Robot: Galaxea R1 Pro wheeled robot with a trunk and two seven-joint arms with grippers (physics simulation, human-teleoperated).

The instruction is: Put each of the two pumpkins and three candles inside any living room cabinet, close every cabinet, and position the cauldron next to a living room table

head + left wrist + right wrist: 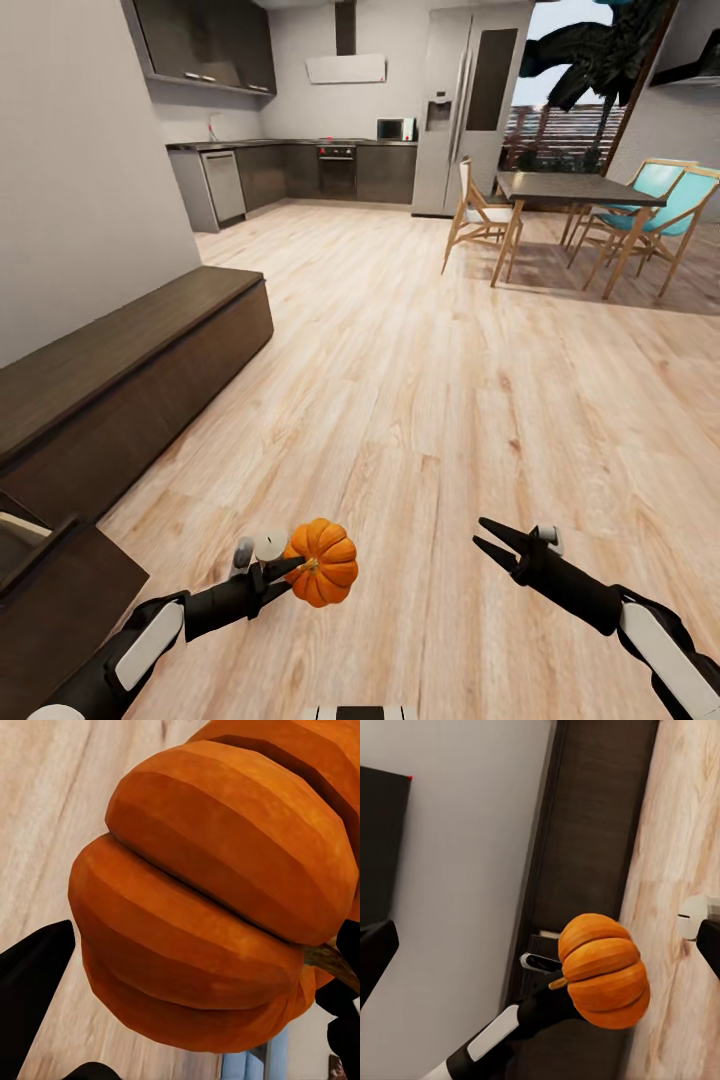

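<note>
We see the left gripper [282, 572] pinching a small bright-orange ribbed pumpkin [322, 562] by its stem side, holding it in the air above the pale wooden plank floor [420, 400], near and slightly left of centre. In the left wrist view the pumpkin [217, 907] sits right against the camera, with a dark finger [34, 982] at one side and its stem [330, 961] beside the other. From the right wrist view we see the same pumpkin [601, 971] at the tip of the left arm, with the long, low, dark-brown wooden cabinet [592, 832] and the grey wall behind it.

The right gripper [484, 541] hangs over the floor at the near right, its two black fingers spread apart and holding nothing.

In the head view the cabinet [130, 380] runs along the left wall; at its near end one front [60, 600] stands pulled out. Far off are the grey kitchen units [300, 172], a steel refrigerator [465, 105], and at the far right a dark dining table [575, 188] with wooden chairs [655, 215] around it.
</note>
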